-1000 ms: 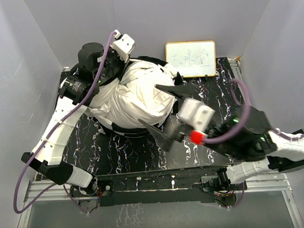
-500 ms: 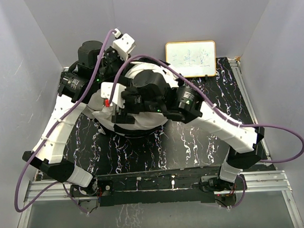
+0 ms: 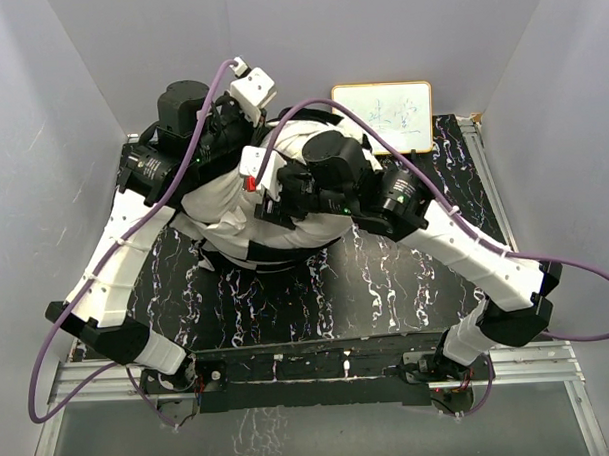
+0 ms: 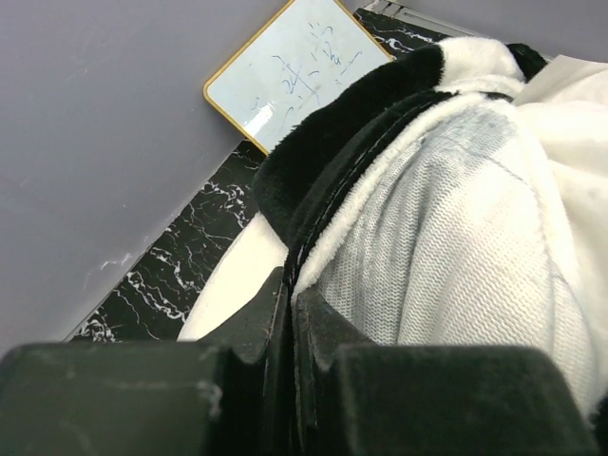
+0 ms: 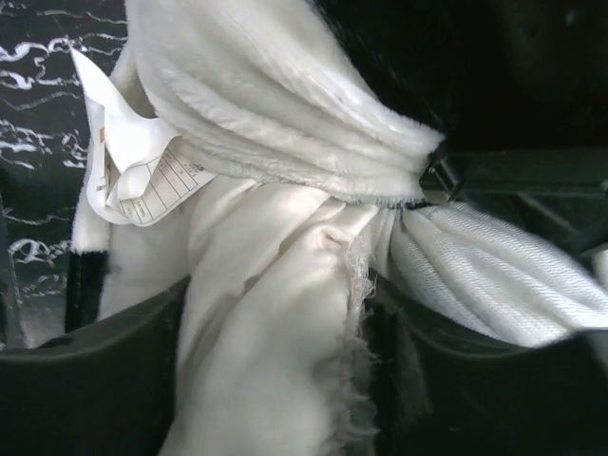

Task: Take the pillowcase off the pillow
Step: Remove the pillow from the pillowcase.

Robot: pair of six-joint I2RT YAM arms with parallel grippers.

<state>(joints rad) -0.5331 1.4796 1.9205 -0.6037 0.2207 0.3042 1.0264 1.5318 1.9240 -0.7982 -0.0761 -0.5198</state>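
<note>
pillowcase sits bunched at the far left-centre of the table, turned partly back, with the pillow bulging out of it. left gripper is pinched tight on the case's black hem. right gripper is closing on a gathered fold of bare pillow, with the sewn tags just beside it. whiteboard stands apart, far right.

judgement: this is the pull-apart step. hold the hem firm, draw the pillow near and right, low and steady. plush may drag, so check the right jaws hold no case fabric.
</note>
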